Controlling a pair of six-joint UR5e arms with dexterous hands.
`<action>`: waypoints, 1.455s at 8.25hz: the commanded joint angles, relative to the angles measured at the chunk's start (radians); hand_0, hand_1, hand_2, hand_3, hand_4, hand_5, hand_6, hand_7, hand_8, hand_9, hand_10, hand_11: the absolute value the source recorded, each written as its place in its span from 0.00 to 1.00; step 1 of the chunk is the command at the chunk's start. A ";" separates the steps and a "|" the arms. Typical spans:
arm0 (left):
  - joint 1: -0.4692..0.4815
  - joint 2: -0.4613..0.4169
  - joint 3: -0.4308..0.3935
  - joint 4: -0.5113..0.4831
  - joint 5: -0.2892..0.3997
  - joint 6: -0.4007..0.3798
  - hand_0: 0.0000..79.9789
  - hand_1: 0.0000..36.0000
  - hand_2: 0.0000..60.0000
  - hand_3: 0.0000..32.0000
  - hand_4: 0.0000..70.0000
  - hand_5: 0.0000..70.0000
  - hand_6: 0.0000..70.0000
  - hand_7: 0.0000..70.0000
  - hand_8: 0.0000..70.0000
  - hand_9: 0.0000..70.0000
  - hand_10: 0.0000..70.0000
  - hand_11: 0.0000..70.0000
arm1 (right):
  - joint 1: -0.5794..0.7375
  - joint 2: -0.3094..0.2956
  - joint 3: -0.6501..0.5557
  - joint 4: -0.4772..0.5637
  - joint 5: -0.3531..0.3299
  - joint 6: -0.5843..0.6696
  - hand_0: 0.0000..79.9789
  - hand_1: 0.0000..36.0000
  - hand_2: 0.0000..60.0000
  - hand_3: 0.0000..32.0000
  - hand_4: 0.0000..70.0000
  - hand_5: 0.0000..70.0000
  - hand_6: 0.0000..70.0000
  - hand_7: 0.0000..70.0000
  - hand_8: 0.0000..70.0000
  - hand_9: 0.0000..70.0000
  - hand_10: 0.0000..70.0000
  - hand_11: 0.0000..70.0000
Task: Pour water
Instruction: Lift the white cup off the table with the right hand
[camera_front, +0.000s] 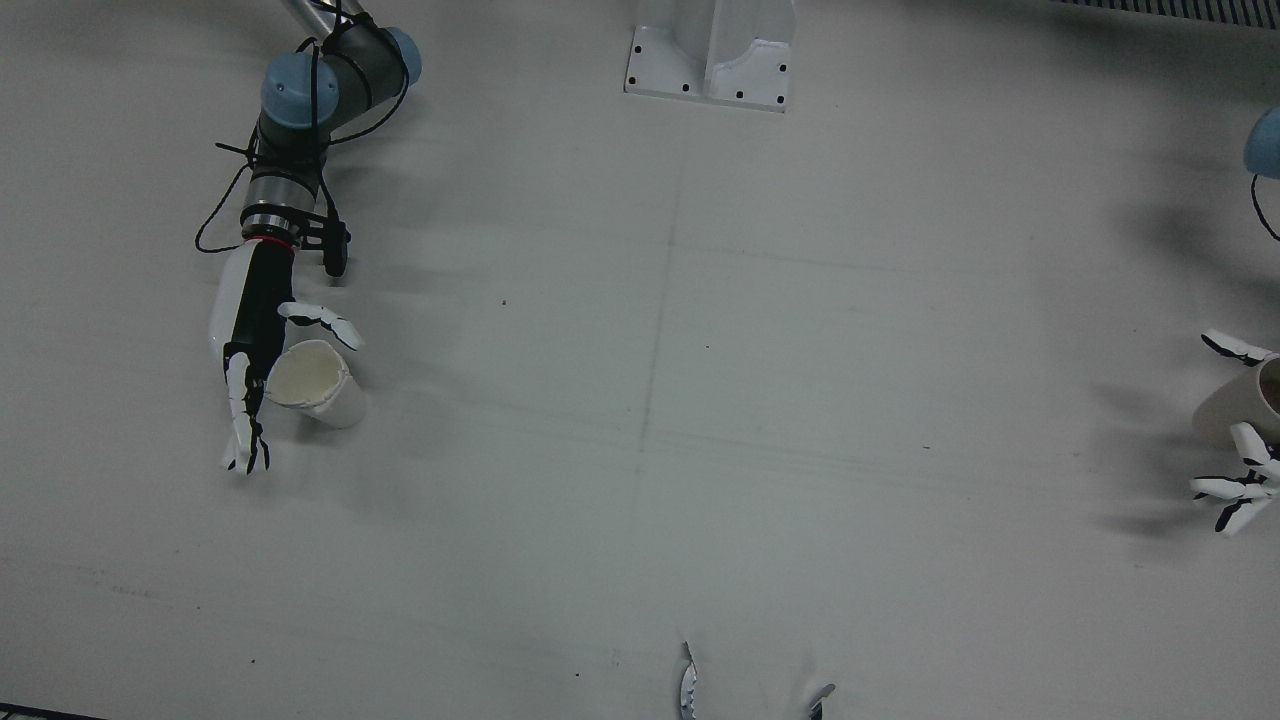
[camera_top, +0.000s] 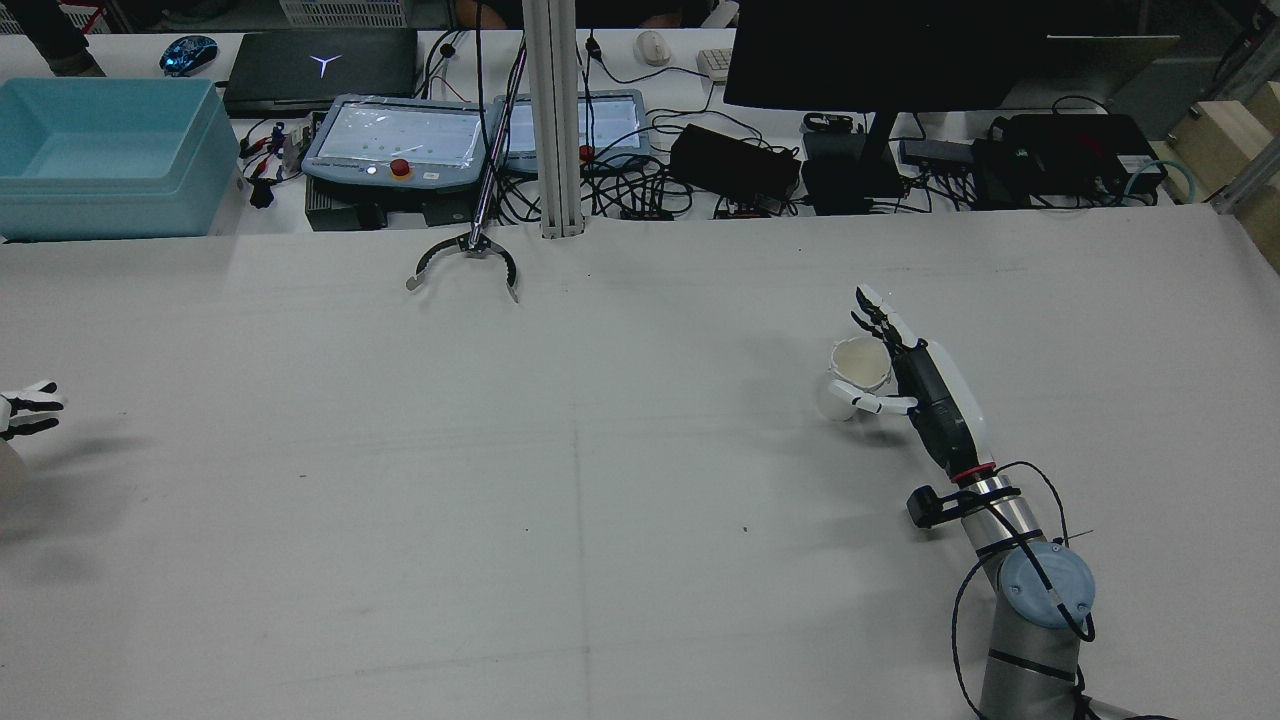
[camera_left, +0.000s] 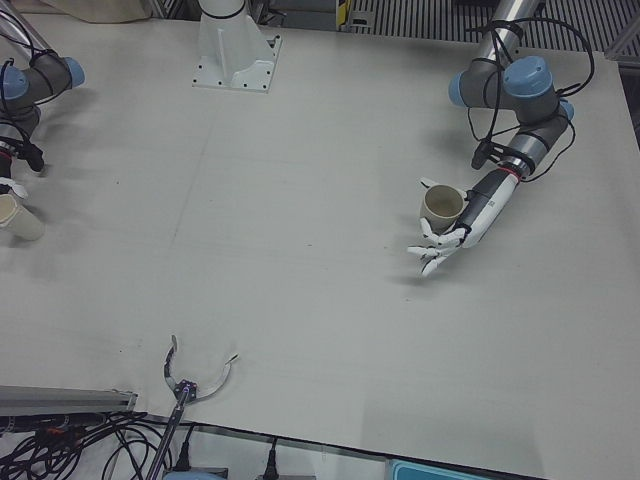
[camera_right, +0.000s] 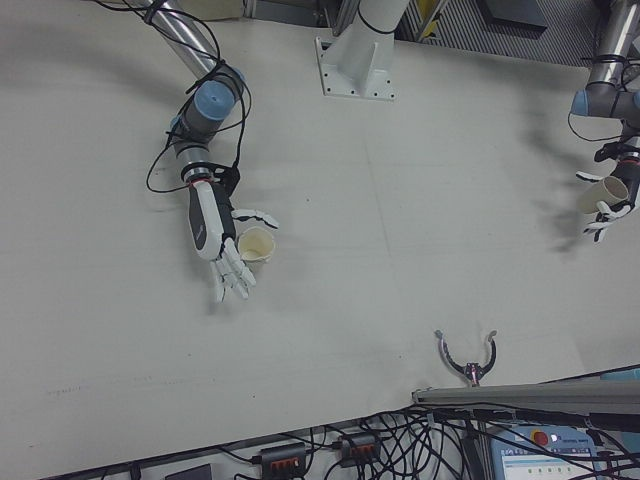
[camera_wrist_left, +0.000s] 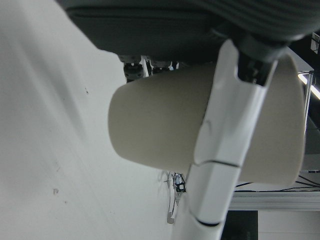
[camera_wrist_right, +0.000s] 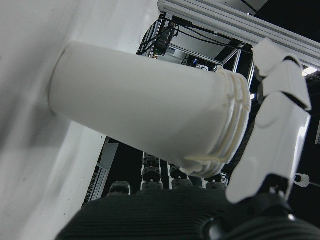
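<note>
A white cup (camera_front: 312, 387) stands upright on the table, seen in the rear view as the white cup (camera_top: 856, 377). My right hand (camera_front: 250, 375) lies beside it, open, with the fingers stretched straight past the cup and the thumb reaching round its other side. The right hand view shows the white cup (camera_wrist_right: 145, 110) on the table with one of the fingers (camera_wrist_right: 275, 125) next to its rim. A beige cup (camera_left: 441, 205) is held in the grip of my left hand (camera_left: 450, 235), which is above the table. A finger (camera_wrist_left: 225, 150) crosses the beige cup (camera_wrist_left: 160, 130).
A claw-shaped grabber tool (camera_top: 465, 262) rests at the operators' edge of the table. The white pedestal base (camera_front: 710, 60) is bolted between the arms. Beyond the table edge are a blue bin (camera_top: 100, 150), teach pendants, cables and a monitor.
</note>
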 joint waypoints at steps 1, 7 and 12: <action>0.000 -0.004 0.000 0.002 0.000 0.000 1.00 0.63 0.00 0.00 1.00 1.00 0.42 0.32 0.16 0.07 0.16 0.26 | -0.001 0.003 -0.010 0.002 0.000 0.001 0.61 0.53 0.36 0.18 0.00 0.13 0.18 0.05 0.17 0.17 0.00 0.00; 0.002 -0.008 0.008 0.002 0.002 0.002 1.00 0.64 0.00 0.00 1.00 1.00 0.42 0.32 0.16 0.07 0.16 0.26 | -0.010 0.006 -0.025 0.002 0.000 0.001 0.61 0.52 0.35 0.16 0.00 0.13 0.19 0.05 0.17 0.18 0.00 0.00; 0.002 -0.008 0.008 0.000 0.000 0.000 1.00 0.64 0.00 0.00 1.00 1.00 0.42 0.31 0.16 0.07 0.16 0.26 | -0.031 0.013 -0.027 0.002 0.001 -0.005 0.61 0.52 0.37 0.18 0.00 0.16 0.31 0.15 0.28 0.31 0.00 0.00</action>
